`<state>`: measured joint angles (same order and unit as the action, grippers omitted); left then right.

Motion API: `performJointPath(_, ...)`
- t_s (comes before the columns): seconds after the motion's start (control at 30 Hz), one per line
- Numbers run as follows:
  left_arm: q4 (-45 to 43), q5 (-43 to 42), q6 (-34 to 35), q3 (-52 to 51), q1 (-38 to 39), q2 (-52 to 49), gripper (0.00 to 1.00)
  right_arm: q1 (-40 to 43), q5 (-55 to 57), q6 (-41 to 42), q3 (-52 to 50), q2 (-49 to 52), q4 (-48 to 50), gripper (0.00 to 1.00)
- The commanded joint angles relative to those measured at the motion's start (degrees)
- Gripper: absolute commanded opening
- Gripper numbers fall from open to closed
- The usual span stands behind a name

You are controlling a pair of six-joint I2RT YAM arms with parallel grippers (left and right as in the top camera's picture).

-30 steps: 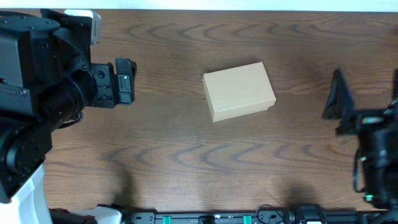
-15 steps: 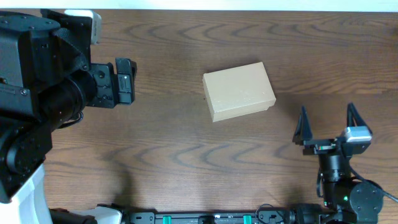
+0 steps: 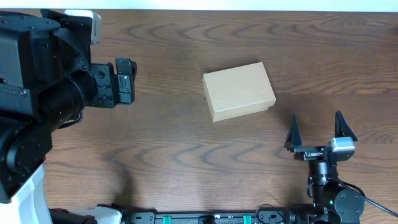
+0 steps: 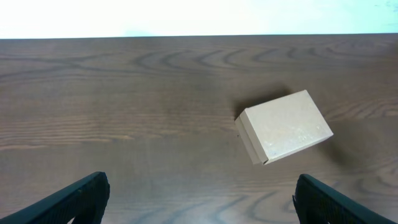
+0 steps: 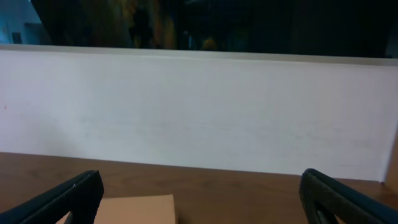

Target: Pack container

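The container [image 3: 239, 91] is a closed tan cardboard box lying flat near the middle of the dark wood table. It also shows in the left wrist view [image 4: 284, 127] and at the bottom edge of the right wrist view [image 5: 135, 210]. My left gripper [image 3: 126, 81] is at the left, well away from the box; its fingers are wide apart and empty in the left wrist view [image 4: 200, 190]. My right gripper [image 3: 316, 132] is at the front right, below and to the right of the box. It is open and empty, and points toward the far side in the right wrist view [image 5: 202, 186].
A white wall [image 5: 199, 106] runs along the table's far edge. The white object [image 3: 87, 17] at the back left corner is the camera on the left arm. A black rail [image 3: 205, 218] lines the front edge.
My right arm has swung in from the right edge to the front right, and its open fingers now point toward the far side. The left arm and the box have not moved.
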<state>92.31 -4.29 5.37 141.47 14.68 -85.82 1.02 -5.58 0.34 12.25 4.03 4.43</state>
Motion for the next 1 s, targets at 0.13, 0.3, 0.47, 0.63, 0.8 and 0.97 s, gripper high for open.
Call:
performJointPath(0.13,4.48,0.24,-0.02,0.00,-0.02,-0.15,0.96,0.94,-0.31,-0.83,-3.30,-2.36,0.20,0.99)
performJointPath(0.3,4.46,0.24,-0.02,0.00,-0.02,-0.15,0.95,0.94,-0.33,-0.83,-5.77,-2.38,1.03,0.99)
performJointPath(0.47,4.46,0.24,-0.02,0.00,-0.02,-0.15,0.95,0.94,-0.48,-0.85,-7.72,-3.04,1.03,0.99)
performJointPath(0.63,4.46,0.24,-0.02,0.00,-0.02,-0.15,0.95,0.94,-0.48,-0.83,-9.84,-3.76,1.77,0.99)
performJointPath(0.8,4.46,0.24,-0.02,0.00,-0.02,-0.15,0.95,0.94,-0.46,-0.85,-11.87,-3.76,3.39,0.99)
performJointPath(0.97,4.48,0.24,-0.02,0.00,-0.02,-0.15,0.95,0.94,-0.44,-0.87,-11.96,-3.76,2.32,0.99)
